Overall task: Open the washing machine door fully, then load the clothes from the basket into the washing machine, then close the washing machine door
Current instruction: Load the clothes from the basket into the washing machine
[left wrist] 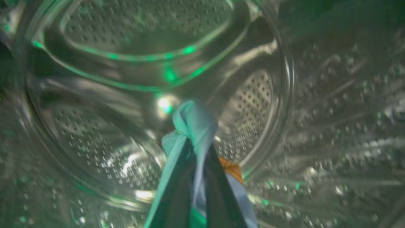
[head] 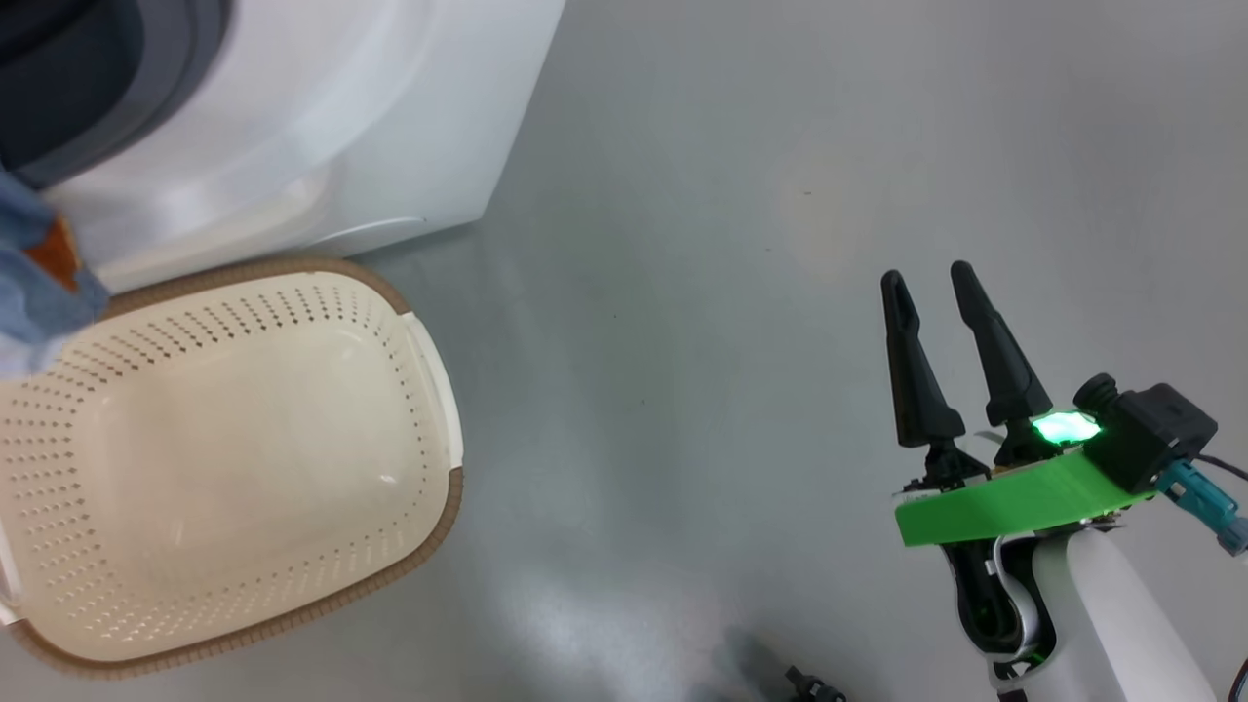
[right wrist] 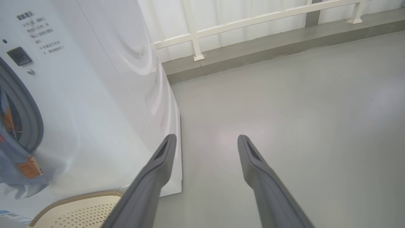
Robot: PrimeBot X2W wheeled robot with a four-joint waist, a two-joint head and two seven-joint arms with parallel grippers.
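My left gripper (left wrist: 196, 144) is inside the steel perforated drum (left wrist: 104, 148) of the washing machine (head: 322, 127), shut on a bunched light blue garment (left wrist: 193, 122) with an orange print. The rest of this garment (head: 39, 283) trails out of the opening over the grey gasket (right wrist: 30, 114) and hangs down the white front (right wrist: 17, 164). Below it on the floor stands the cream basket (head: 429, 390), with nothing inside. My right gripper (head: 928, 275) is open over bare floor to the right of the machine, and its fingers (right wrist: 158, 164) hold nothing. The washing machine door is out of view.
Grey floor (head: 731, 292) stretches to the right of the machine and the basket. A white railing (right wrist: 253, 22) on a low kerb runs behind the washer. A blue label (right wrist: 9, 215) sits at the machine's lower front corner.
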